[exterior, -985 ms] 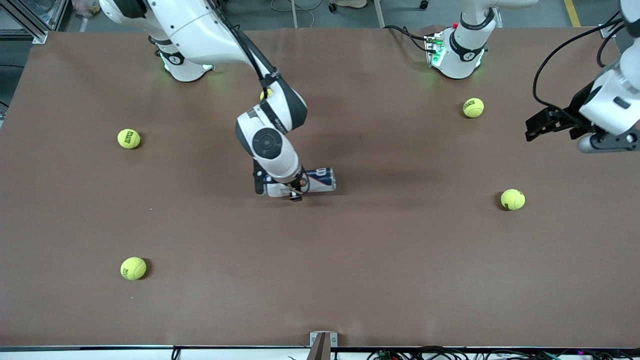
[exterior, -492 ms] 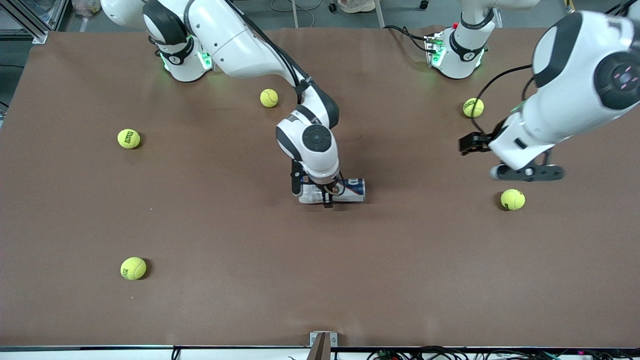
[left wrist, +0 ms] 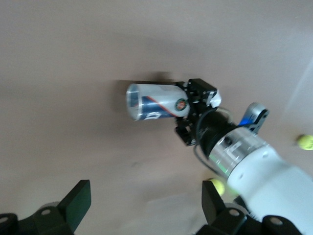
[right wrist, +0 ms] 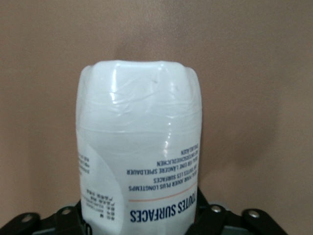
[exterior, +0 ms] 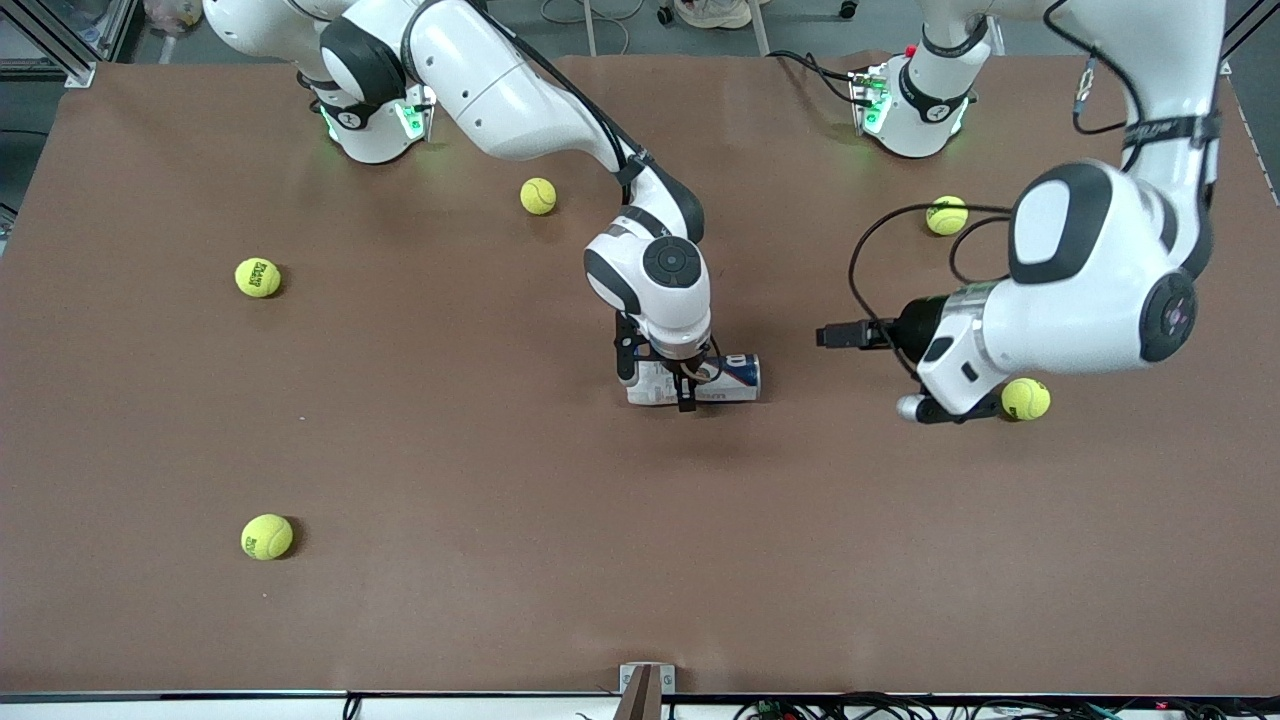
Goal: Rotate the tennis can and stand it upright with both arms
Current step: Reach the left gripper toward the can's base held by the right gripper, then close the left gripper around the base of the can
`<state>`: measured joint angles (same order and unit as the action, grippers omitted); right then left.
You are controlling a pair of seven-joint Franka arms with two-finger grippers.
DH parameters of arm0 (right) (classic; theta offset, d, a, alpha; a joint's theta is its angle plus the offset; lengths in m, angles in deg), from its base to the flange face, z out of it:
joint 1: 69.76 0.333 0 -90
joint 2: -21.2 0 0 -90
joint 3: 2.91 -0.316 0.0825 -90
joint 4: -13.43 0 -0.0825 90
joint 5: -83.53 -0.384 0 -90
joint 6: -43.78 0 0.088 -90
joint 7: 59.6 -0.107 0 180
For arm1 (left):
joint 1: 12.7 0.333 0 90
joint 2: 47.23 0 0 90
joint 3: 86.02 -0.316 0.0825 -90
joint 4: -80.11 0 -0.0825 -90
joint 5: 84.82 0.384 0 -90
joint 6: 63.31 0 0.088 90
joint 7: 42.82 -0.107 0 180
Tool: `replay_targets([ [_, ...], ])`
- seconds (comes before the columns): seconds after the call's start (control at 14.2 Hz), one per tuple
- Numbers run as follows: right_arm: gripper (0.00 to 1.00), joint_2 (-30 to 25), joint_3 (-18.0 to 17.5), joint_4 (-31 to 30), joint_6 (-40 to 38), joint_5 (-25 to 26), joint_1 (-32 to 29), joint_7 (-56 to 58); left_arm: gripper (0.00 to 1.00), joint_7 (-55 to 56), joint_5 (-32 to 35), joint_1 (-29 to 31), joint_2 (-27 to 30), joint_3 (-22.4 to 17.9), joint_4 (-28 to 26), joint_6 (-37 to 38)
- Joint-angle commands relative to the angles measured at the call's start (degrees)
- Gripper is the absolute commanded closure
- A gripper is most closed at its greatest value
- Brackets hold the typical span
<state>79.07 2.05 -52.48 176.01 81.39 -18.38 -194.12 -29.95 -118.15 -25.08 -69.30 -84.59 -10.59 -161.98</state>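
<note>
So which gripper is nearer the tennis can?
Right. The right gripper is shut on the tennis can; the left gripper, open, hovers beside the can's rim end.

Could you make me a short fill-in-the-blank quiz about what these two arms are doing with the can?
1. The tennis can lies on its ____ on the table.
2. The right end effector is shut on the ____.
3. The left end effector has its fingers ____.
4. ____ tennis balls show on the table.

Missing words: side; tennis can; open; five
</note>
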Motion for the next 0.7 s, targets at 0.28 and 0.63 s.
replay_targets([
  [0.28, 0.0, 1.1, 0.4, 2.62, -1.09, 3.81, 0.38, -0.66, 0.0, -13.37, -16.3, 0.33, -7.91, 0.16, -6.65, -9.86],
  [0.63, 0.0, 0.49, -0.04, 6.66, -9.25, 3.63, -0.15, -0.39, 0.0, -32.53, -33.35, 0.51, -8.96, 0.16, -16.07, -15.86],
])
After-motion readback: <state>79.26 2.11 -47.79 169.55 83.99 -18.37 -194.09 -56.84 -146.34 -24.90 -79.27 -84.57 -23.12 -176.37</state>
